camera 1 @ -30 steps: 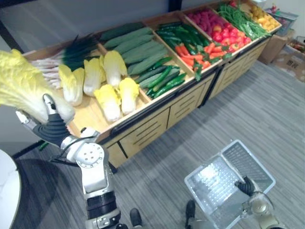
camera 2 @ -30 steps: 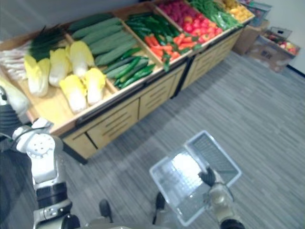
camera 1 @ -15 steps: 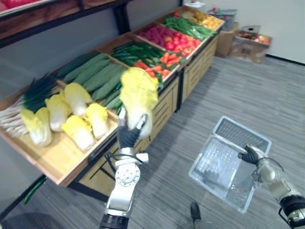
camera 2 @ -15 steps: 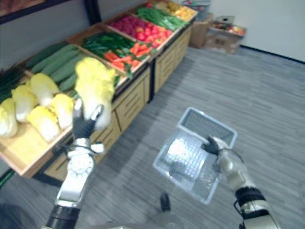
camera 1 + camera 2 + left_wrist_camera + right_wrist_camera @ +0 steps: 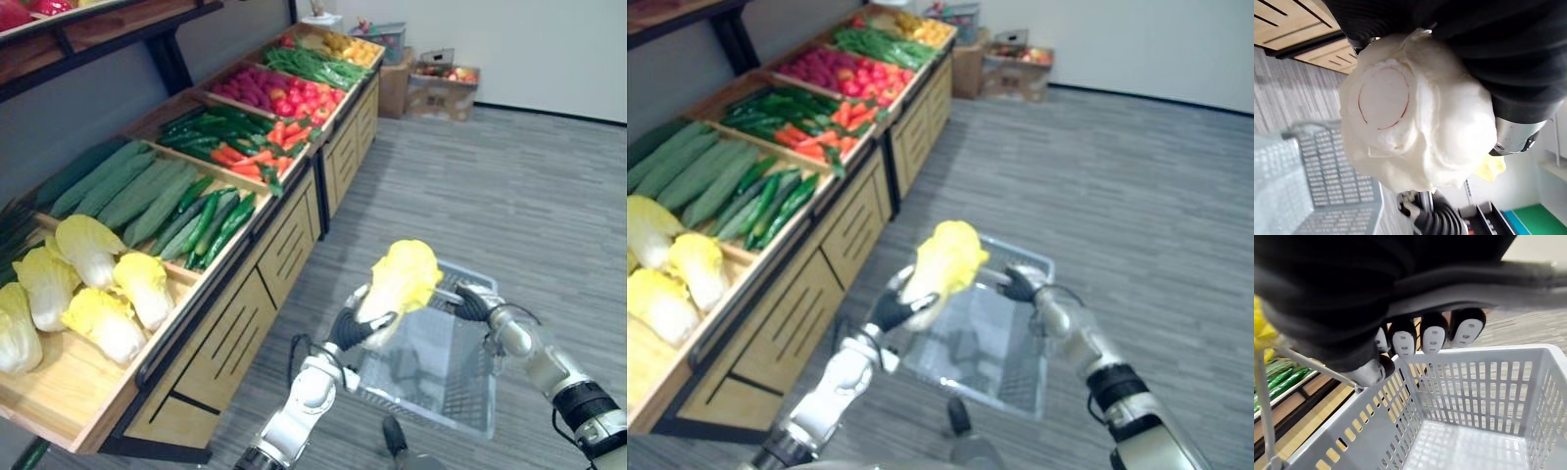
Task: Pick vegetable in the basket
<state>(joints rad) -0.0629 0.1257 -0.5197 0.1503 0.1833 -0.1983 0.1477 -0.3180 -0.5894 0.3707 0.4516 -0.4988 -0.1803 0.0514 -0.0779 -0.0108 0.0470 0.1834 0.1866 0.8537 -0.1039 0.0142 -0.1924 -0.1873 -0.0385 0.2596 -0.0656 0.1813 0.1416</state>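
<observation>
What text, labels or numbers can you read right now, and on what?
None legible.
Cardboard boxes by the far wall: too small and blurred to tell any print.
No label shows on the cabbage in the left hand, the basket the right hand holds, or the wooden stand.

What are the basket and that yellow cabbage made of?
Basket: pale grey moulded plastic, going by its slotted lattice walls. Cabbage: perhaps a foam or plastic replica, its cut base smooth and matte; it could be real.

Grey floor (image 5: 509,196), wooden stand (image 5: 245,323), white wall (image 5: 529,39)
</observation>
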